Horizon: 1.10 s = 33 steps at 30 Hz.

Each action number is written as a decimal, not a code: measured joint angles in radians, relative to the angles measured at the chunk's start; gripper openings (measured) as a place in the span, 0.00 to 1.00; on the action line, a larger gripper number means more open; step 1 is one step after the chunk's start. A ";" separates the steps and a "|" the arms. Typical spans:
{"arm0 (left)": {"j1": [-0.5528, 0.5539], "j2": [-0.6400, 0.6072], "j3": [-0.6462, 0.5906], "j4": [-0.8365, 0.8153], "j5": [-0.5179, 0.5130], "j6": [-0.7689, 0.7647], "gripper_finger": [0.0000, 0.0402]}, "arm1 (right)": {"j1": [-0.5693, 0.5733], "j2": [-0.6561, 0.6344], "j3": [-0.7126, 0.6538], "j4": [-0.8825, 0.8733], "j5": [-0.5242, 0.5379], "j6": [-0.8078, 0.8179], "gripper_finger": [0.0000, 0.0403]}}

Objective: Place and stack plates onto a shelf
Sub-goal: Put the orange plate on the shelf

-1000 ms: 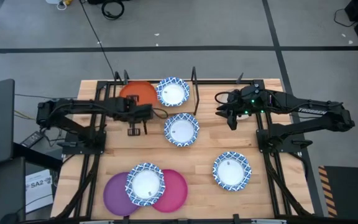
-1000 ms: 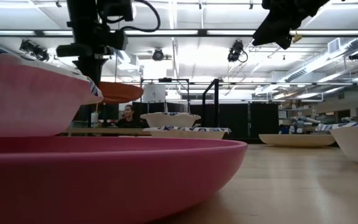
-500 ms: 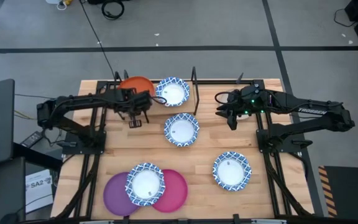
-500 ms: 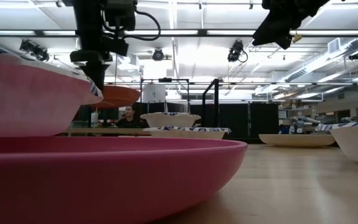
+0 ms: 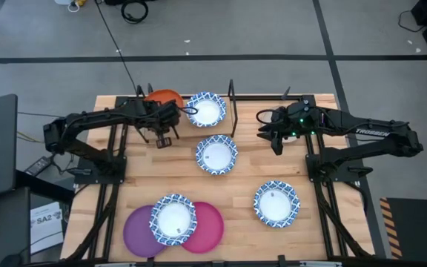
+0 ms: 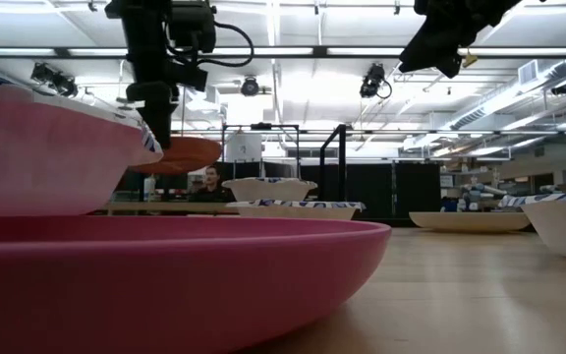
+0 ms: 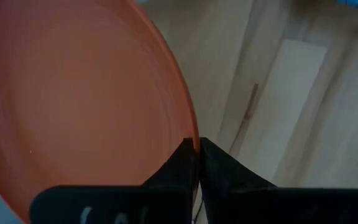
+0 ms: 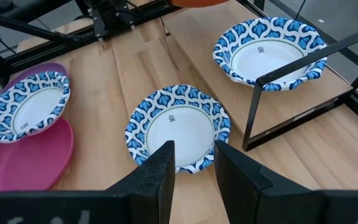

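Two dark jointed arms; right arm (image 5: pixel 362 133) bears white lettering, green light

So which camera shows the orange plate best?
The left wrist view: the orange plate fills it, pinched at the rim by the left gripper. The high view shows part of it by the shelf, the low view shows it edge-on in the air, and the right wrist view only a sliver.
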 joint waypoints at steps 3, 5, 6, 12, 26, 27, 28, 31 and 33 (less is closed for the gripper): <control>0.001 0.000 0.000 0.019 0.000 0.000 0.04 | 0.000 0.000 0.000 0.001 0.000 -0.019 0.29; 0.001 0.000 0.000 0.021 0.000 -0.002 0.04 | 0.000 0.000 0.000 0.001 0.000 -0.023 0.29; 0.001 0.003 0.000 0.020 0.000 -0.011 0.04 | 0.000 0.000 0.000 0.001 0.000 -0.023 0.29; 0.004 0.064 0.000 0.019 0.014 -0.070 0.04 | 0.000 0.000 0.000 0.001 0.000 -0.025 0.29; 0.004 0.226 0.000 0.031 0.014 -0.069 0.04 | 0.000 0.000 0.000 0.004 0.000 -0.047 0.29; 0.004 0.230 0.000 0.034 0.014 -0.069 0.04 | 0.000 0.000 0.000 0.005 0.000 -0.050 0.29; 0.004 0.232 0.000 0.037 0.017 -0.070 0.04 | 0.000 0.000 0.000 0.005 0.000 -0.051 0.29; 0.001 0.238 0.000 0.053 0.020 -0.069 0.04 | 0.000 0.000 0.000 0.005 0.000 -0.052 0.29; 0.001 0.238 0.000 0.058 0.022 -0.067 0.04 | 0.000 0.000 0.000 0.005 0.000 -0.052 0.29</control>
